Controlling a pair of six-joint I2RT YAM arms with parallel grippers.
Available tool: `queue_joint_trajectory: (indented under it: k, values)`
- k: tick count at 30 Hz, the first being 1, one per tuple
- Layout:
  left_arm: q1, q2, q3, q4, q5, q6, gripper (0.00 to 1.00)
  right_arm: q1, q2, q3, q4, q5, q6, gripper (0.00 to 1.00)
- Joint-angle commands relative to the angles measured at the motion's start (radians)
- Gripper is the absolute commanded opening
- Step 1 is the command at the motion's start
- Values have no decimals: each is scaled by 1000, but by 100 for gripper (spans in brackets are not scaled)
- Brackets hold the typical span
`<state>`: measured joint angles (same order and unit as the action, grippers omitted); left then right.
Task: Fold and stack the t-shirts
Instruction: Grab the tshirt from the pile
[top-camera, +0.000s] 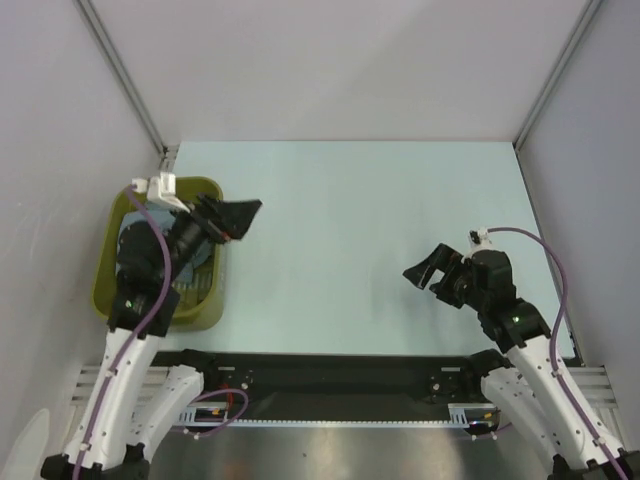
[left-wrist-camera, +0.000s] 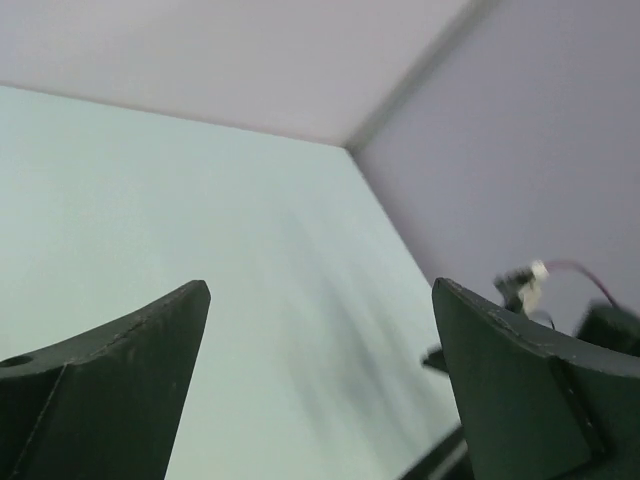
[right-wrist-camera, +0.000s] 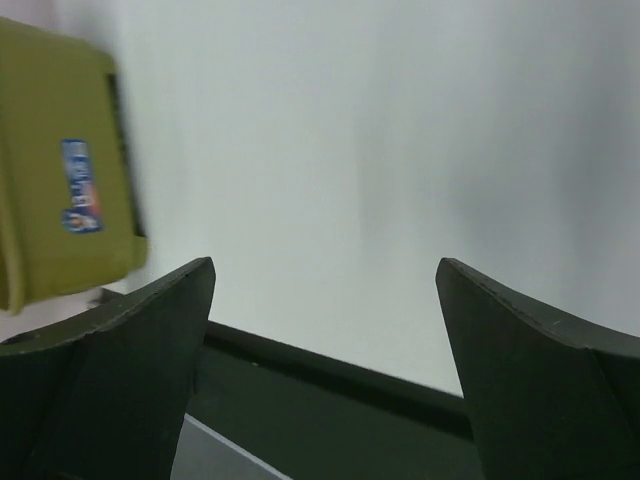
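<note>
Bright, even, diffuse light fills the sharp overhead view, leaving barely any shadow on the pale mint-green table (top-camera: 380, 210). Both wrist views are blurred: between the black left fingers (left-wrist-camera: 110, 380) the table shows dark streaks, and left of the black right fingers (right-wrist-camera: 120, 360) the olive plastic basket (right-wrist-camera: 60, 160) looks soft, its label unreadable.

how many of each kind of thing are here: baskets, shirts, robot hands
olive basket: 1
blue-grey t-shirts: at least 1, in the basket, partly hidden
hands: 2, left hand and right hand, both open
total: at least 4
</note>
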<state>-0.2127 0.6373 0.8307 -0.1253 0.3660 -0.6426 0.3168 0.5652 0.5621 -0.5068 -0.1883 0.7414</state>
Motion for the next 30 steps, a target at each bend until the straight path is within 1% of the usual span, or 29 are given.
queue_joint_trajectory:
  k: [1, 2, 3, 4, 5, 6, 7, 8, 9, 10, 11, 13, 14, 15, 16, 17, 18, 19, 22, 25, 26, 27, 28, 29, 30]
  values:
    - [6, 125, 238, -302, -420, -1, 100, -5, 65, 108, -196, 82, -53, 100]
    - [12, 190, 286, -486, -661, -116, 100, -13, 79, 133, -203, 81, -51, 100]
    - [22, 214, 360, -575, -747, -285, 100, -43, 91, 153, -210, 70, -45, 100]
    - [33, 228, 376, -629, -784, -320, 100, -60, 122, 176, -243, 50, -37, 100]
    - [71, 236, 381, -590, -739, -299, 100, -82, 137, 229, -269, 49, -18, 100]
    - [88, 233, 360, -518, -673, -143, 100, -106, 156, 251, -297, 38, 4, 100]
    - [94, 234, 352, -443, -618, -62, 100, -152, 186, 274, -340, 1, -19, 100]
    - [101, 243, 357, -380, -587, -21, 100, -178, 200, 291, -348, -17, -36, 100]
    - [107, 261, 379, -395, -584, -9, 100, -195, 211, 295, -342, -48, -63, 100]
    - [114, 321, 443, -422, -573, 7, 100, -188, 219, 303, -332, -80, -115, 100]
    - [133, 347, 473, -462, -555, 32, 100, -186, 234, 314, -331, -85, -116, 100]
    - [151, 406, 501, -470, -530, 40, 100, -189, 249, 324, -351, -89, -108, 100]
    - [182, 423, 499, -481, -533, 40, 100, -191, 266, 331, -351, -106, -129, 100]
    - [196, 441, 513, -512, -611, 0, 100, -188, 277, 346, -354, -114, -148, 100]
    - [208, 494, 524, -602, -646, -24, 100, -188, 288, 357, -366, -111, -180, 100]
    - [254, 513, 528, -634, -673, -41, 100, -179, 295, 366, -371, -103, -192, 100]
    - [262, 525, 519, -645, -700, -48, 100, -176, 318, 383, -377, -94, -200, 100]
    - [262, 535, 507, -648, -767, -42, 100, -176, 329, 387, -387, -80, -207, 100]
    - [288, 630, 501, -713, -855, -45, 100, -176, 380, 401, -418, -38, -231, 100]
    - [361, 752, 519, -697, -788, -6, 90, -171, 391, 400, -418, -17, -252, 100]
    - [368, 774, 516, -662, -773, 3, 90, -168, 389, 394, -417, -14, -255, 100]
    - [369, 795, 478, -599, -747, 55, 91, -162, 392, 392, -414, -11, -261, 100]
    - [371, 815, 467, -486, -718, 75, 95, -159, 395, 389, -406, -14, -263, 100]
    - [389, 844, 469, -469, -684, 75, 96, -154, 398, 390, -400, -19, -270, 100]
    - [397, 931, 504, -494, -684, 67, 98, -147, 401, 392, -394, -22, -281, 100]
